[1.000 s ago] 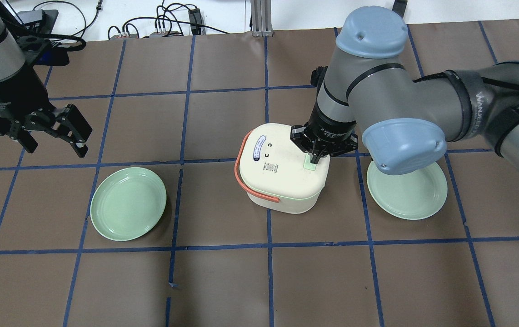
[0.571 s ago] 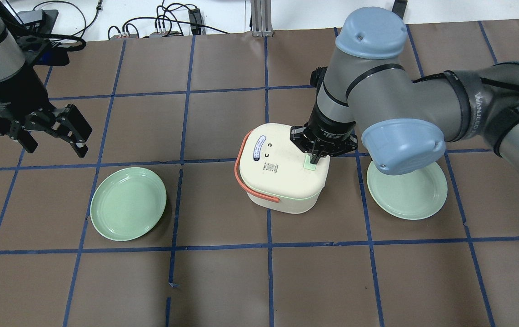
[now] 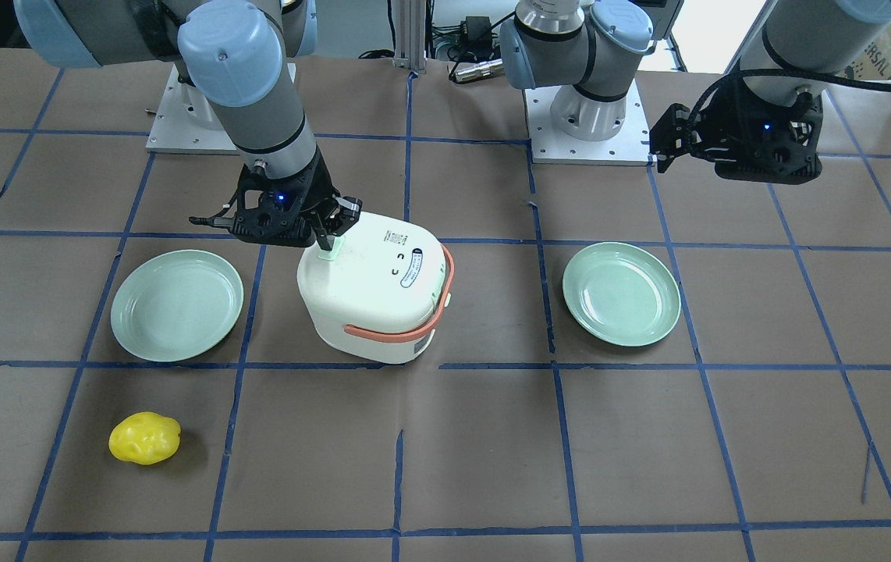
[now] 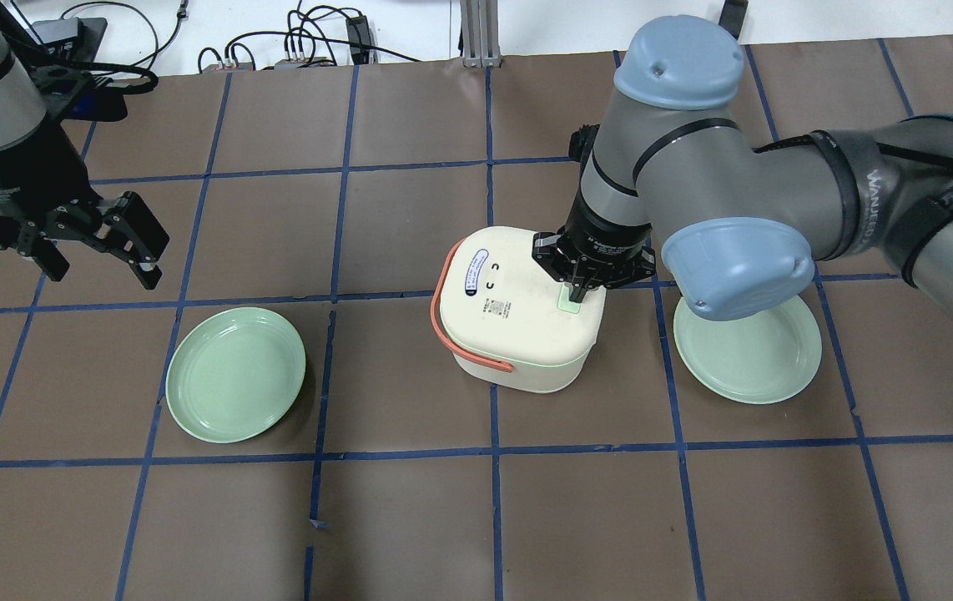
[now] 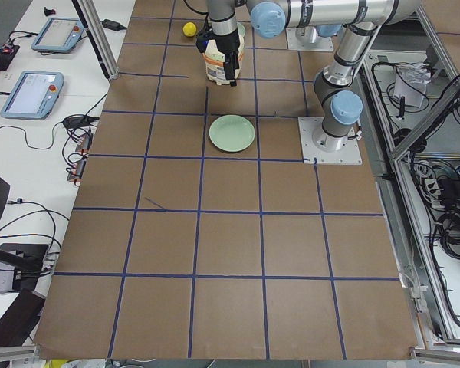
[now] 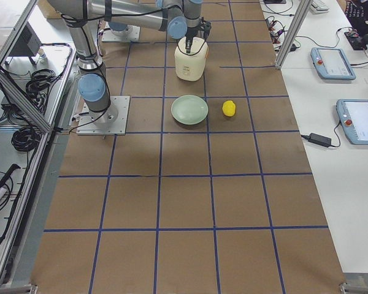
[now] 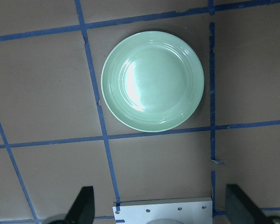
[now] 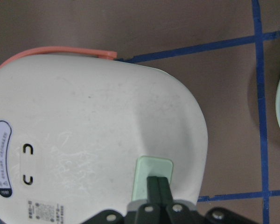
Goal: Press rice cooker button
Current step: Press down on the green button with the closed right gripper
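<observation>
The white rice cooker (image 4: 518, 330) with an orange handle stands mid-table; it also shows in the front view (image 3: 375, 300) and the right wrist view (image 8: 84, 130). The mint-green button (image 4: 568, 303) sits at the lid's edge nearest the right arm. My right gripper (image 4: 577, 292) is shut, and its closed fingertips (image 8: 157, 185) point down onto the button (image 8: 147, 169). In the front view the right gripper (image 3: 326, 244) meets the button (image 3: 329, 253) at the lid's edge. My left gripper (image 4: 99, 265) is open and empty, held above the table far to the left.
One green plate (image 4: 236, 373) lies below the left gripper and shows in the left wrist view (image 7: 152, 81). A second green plate (image 4: 748, 351) lies beside the cooker under the right arm. A yellow lumpy object (image 3: 144, 438) lies near the operators' side.
</observation>
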Robot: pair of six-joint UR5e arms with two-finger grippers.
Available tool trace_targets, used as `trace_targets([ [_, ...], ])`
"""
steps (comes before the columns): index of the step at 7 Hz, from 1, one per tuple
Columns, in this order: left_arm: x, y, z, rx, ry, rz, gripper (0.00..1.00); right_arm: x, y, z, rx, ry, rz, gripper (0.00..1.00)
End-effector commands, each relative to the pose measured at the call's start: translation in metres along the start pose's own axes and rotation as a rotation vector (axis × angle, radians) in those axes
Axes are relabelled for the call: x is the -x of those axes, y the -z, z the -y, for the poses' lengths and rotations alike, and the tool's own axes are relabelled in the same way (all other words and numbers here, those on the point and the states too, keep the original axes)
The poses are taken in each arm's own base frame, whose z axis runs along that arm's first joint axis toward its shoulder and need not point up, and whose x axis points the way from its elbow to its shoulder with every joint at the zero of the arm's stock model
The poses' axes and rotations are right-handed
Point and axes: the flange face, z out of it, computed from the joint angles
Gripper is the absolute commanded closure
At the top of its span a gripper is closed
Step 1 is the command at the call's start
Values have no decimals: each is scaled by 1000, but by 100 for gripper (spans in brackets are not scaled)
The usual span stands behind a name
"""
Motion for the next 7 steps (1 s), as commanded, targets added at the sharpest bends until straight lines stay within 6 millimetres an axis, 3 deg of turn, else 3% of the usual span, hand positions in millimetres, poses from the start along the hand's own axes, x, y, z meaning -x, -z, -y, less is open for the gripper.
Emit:
trace_targets([
  [1,0,0,0,0,0,0,0,0,-2,1,2,0,-1,90],
  [5,0,1,-1,-1,0,0,0,0,-2,1,3,-2,-2,90],
  [6,0,0,0,0,0,0,0,2,9,3,-17,-10,1,86],
  [7,0,0,0,0,0,0,0,3,24,5,-33,-16,-3,74],
])
